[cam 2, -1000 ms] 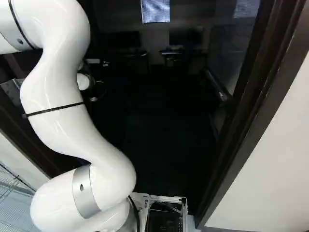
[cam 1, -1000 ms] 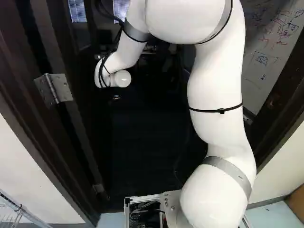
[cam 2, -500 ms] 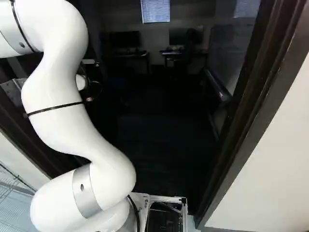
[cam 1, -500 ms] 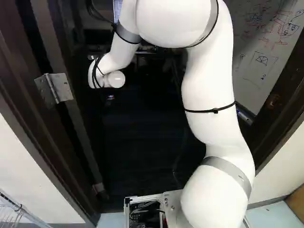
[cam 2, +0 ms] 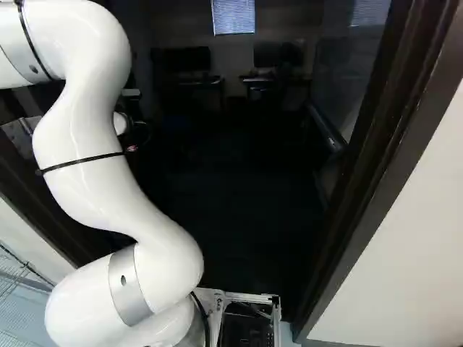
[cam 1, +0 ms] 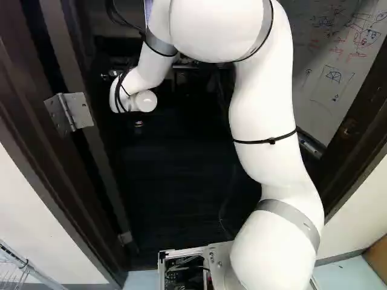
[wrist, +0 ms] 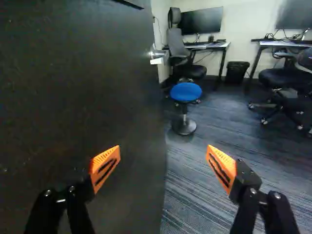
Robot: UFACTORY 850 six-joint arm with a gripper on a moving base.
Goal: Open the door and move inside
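The gripper [cam 1: 138, 124] is a small dark shape beyond the white wrist in the left base view. In the wrist view the gripper [wrist: 163, 163] stands open, its orange pads wide apart with nothing gripped. One finger is over the face of the dark door [wrist: 92, 78], the other over carpet beyond the door's edge. Whether that finger touches the door I cannot tell. The door stands open into the room, its silver handle [wrist: 158, 54] ahead of the gripper near the free edge. A metal hinge [cam 1: 69, 113] shows at the left of the left base view.
The dark door frame [cam 2: 394, 159] rises at the right of the right base view, with white wall outside it. Inside are a blue stool [wrist: 185, 91], desks [wrist: 209, 46], office chairs [wrist: 282, 78], a black bin [wrist: 237, 72] and a whiteboard [cam 1: 335, 66].
The arm has swung leftward in the left base view, its wrist shifting toward the hinge side. Door and handle have moved the same way, so the door stands wider. The base has not moved.
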